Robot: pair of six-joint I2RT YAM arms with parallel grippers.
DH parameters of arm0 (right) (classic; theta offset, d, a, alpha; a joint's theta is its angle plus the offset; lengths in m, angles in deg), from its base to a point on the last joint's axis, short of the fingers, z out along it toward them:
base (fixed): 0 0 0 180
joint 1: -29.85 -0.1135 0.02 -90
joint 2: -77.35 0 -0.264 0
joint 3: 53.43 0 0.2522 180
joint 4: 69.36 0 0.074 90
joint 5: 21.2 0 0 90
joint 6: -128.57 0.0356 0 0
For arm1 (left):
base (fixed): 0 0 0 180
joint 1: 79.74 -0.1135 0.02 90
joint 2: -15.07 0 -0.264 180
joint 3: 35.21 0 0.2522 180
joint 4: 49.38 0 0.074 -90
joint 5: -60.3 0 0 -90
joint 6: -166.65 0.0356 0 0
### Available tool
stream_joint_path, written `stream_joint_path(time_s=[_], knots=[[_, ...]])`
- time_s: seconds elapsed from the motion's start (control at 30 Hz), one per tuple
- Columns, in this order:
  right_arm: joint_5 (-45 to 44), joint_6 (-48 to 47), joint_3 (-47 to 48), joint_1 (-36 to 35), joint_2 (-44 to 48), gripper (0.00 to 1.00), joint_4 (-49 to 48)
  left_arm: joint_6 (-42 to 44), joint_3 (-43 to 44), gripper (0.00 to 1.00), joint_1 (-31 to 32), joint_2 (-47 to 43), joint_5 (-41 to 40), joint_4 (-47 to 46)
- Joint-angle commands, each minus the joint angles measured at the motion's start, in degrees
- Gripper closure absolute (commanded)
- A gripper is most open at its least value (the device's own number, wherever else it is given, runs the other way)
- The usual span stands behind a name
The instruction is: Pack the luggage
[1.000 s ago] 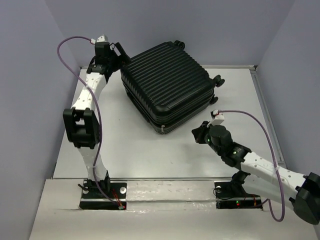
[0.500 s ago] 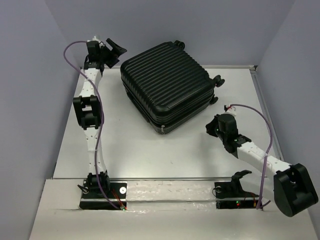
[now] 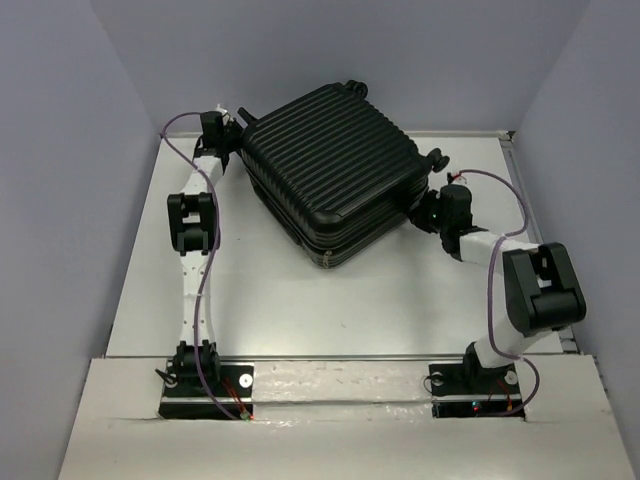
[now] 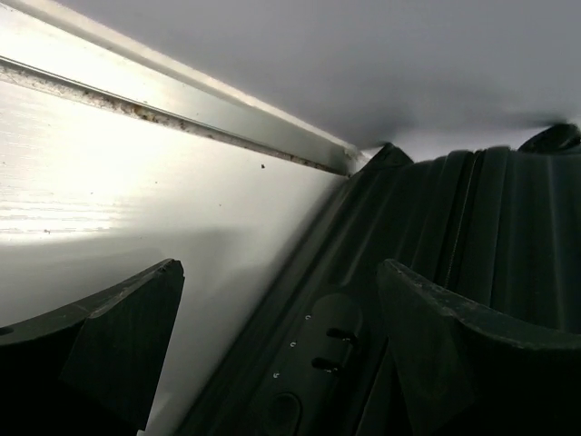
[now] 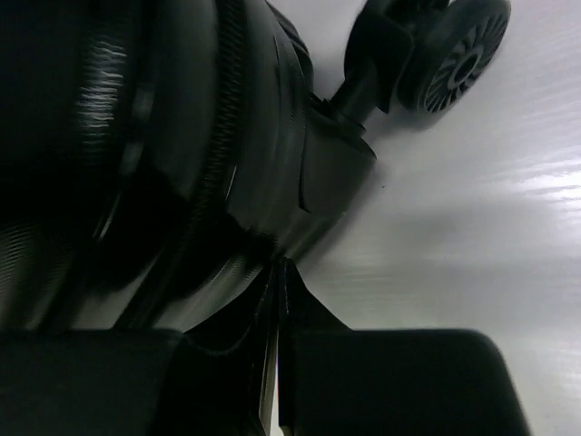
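The luggage [image 3: 335, 165] is a black ribbed hard-shell suitcase lying flat and closed at the back middle of the table. My left gripper [image 3: 233, 137] is at its far left corner. In the left wrist view the gripper [image 4: 281, 313] is open, its jaws spread on either side of the case's side wall and lock panel [image 4: 313, 363], holding nothing. My right gripper [image 3: 427, 207] is at the case's right side beside a caster wheel [image 5: 458, 45]. In the right wrist view the gripper [image 5: 280, 270] is shut, its tips against the case's lower edge [image 5: 227, 182].
A raised metal rail [image 4: 182, 113] runs along the table's back edge, just behind the left gripper. Grey walls close in the table on three sides. Another caster wheel [image 3: 436, 160] sticks out of the case at the right. The white tabletop [image 3: 300, 310] lies in front of the case.
The left arm has dropped from above to the case's far left corner. The right arm has swung from the front of the table up to the case's right side by the wheel.
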Motion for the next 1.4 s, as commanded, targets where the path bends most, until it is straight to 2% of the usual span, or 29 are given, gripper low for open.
stream_joint_path(time_s=[0.0,0.07,0.1,0.17,0.2,0.27,0.57,0.7,0.9,0.93,1.0,1.1,1.17,1.2,1.23,1.3,1.33,1.37], knots=[[12.0,1.2,7.7,-0.2,-6.8,0.93,-12.2,5.8,-7.8,0.01,3.1,-8.6,3.7,-3.5],[15.8,1.5,8.5,-0.7,-9.2,0.93,-14.6,6.8,-14.7,0.01,3.6,-12.8,2.0,-6.0],[16.7,1.3,10.5,-1.6,-10.1,0.93,-14.4,6.7,-24.2,0.01,3.6,-18.1,0.6,-8.6],[19.5,-0.3,13.6,-2.7,-12.6,0.93,-12.4,4.7,-34.0,0.02,3.5,-23.8,-3.0,-16.0],[20.1,-0.7,16.3,-3.3,-13.3,0.93,-10.4,3.8,-42.2,0.02,3.5,-28.6,-4.5,-18.0],[21.9,-1.3,19.1,-5.1,-14.8,0.93,-8.3,2.3,-51.1,0.02,3.5,-32.6,-8.1,-19.7],[24.7,-0.5,28.5,-7.1,-16.3,0.91,1.5,0.8,-78.1,0.01,2.3,-59.7,-23.5,-22.6],[25.3,-1.0,27.7,-7.1,-13.8,0.90,3.0,-0.3,-83.5,0.01,1.7,-70.9,-28.6,-22.2],[24.2,-2.3,22.4,-7.1,-7.7,0.87,3.4,0.1,-87.2,0.01,0.0,-87.3,-41.2,-15.5],[23.7,-2.3,20.6,-7.1,-6.9,0.86,3.8,0.5,-88.0,0.01,-0.3,-92.2,-42.2,-14.7],[22.4,-3.5,18.7,-7.1,-4.2,0.86,4.0,2.6,-88.2,0.01,-0.2,-96.5,-42.4,-14.2],[19.0,-6.4,14.6,-7.1,-0.8,0.85,5.3,7.0,-87.1,0.01,1.5,-101.6,-36.9,-11.2],[14.7,-8.5,9.6,-7.1,4.0,0.85,6.0,10.3,-86.5,0.01,7.9,-103.3,-31.6,-8.2],[13.8,-9.1,7.8,-7.1,5.8,0.85,5.9,11.1,-86.7,0.01,10.7,-104.1,-31.5,-6.8],[13.5,-9.8,4.0,-7.1,9.1,0.84,5.7,11.9,-87.3,0.01,17.0,-104.5,-31.1,-5.2],[15.9,-11.7,-0.6,-7.1,12.2,0.81,2.4,13.6,-89.2,0.01,22.9,-105.3,-31.4,-3.7],[17.9,-12.3,-2.9,-7.1,13.6,0.76,0.6,13.9,-90.3,0.01,25.5,-105.6,-32.0,-2.4],[23.0,-12.9,-7.6,-7.1,15.9,0.73,-1.5,13.9,-91.5,0.01,29.1,-106.1,-32.4,-2.3]])
